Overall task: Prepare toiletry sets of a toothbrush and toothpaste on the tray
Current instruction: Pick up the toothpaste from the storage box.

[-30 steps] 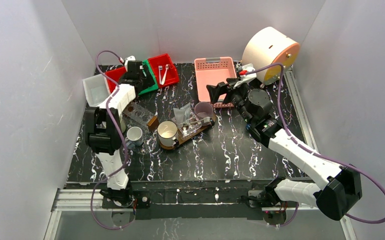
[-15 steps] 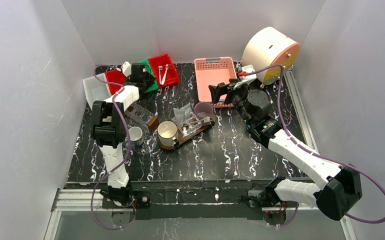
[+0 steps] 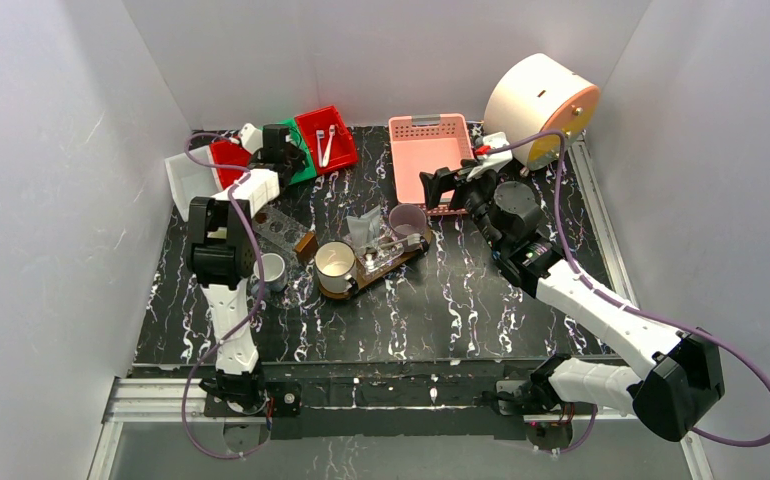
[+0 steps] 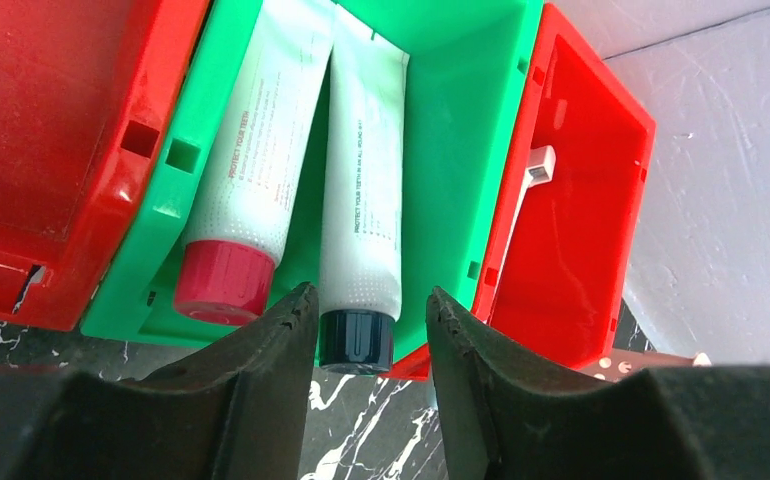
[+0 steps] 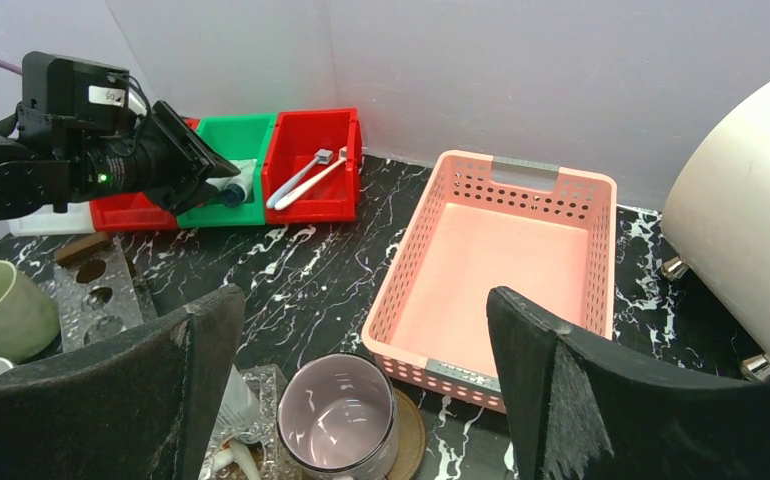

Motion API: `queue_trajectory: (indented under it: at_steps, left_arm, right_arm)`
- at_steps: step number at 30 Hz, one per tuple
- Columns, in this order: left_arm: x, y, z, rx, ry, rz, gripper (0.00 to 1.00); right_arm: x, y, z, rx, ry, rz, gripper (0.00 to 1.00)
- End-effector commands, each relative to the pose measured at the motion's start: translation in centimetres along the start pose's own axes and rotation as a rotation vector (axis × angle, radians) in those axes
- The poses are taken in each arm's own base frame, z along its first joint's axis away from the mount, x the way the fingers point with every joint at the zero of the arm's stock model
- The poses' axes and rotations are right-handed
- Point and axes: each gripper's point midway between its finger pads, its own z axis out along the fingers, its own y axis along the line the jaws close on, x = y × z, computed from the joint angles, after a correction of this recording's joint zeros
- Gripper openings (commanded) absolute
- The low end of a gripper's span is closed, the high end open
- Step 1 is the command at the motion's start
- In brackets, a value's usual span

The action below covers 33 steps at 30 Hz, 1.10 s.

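Note:
Two white toothpaste tubes lie in the green bin, one with a red cap, one with a black cap. My left gripper is open, its jaws straddling the black cap with a gap still showing on the right side. White toothbrushes lie in the red bin. The dark wooden tray carries a cream mug, a lilac mug and a clear bag. My right gripper hangs wide open and empty above the lilac mug.
The pink basket stands just behind the right gripper, a big cream cylinder at the back right. A small white mug, a clear holder with holes, a brown block and a white bin sit on the left.
My left arm has reached further back over the green bin and its jaws have narrowed around the black-capped tube. The right arm has stayed almost still.

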Motion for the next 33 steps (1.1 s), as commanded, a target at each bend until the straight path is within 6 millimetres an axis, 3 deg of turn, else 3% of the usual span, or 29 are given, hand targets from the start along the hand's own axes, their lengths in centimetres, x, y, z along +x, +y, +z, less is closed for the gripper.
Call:
queue_trajectory:
  at_steps: [1,15,24,33]
  left_arm:
    - [-1.5,-0.2,0.4,-0.010,-0.059,-0.028,0.41]
    - [1.2,1.7,2.9,-0.062,0.025,-0.007,0.41]
    - [1.4,2.3,1.7,-0.047,0.068,0.027,0.16]
    - [3.0,3.9,0.1,-0.032,0.180,0.145,0.07]
  right_arm:
    - [-2.0,-0.1,-0.3,0.007,-0.066,-0.003,0.99]
    - [-1.8,-0.2,-0.2,0.009,-0.061,-0.004,0.99]
    - [-2.3,-0.1,-0.4,0.005,-0.073,0.002,0.99]
    - [-2.3,0.2,-0.4,-0.011,-0.071,0.010,0.99]
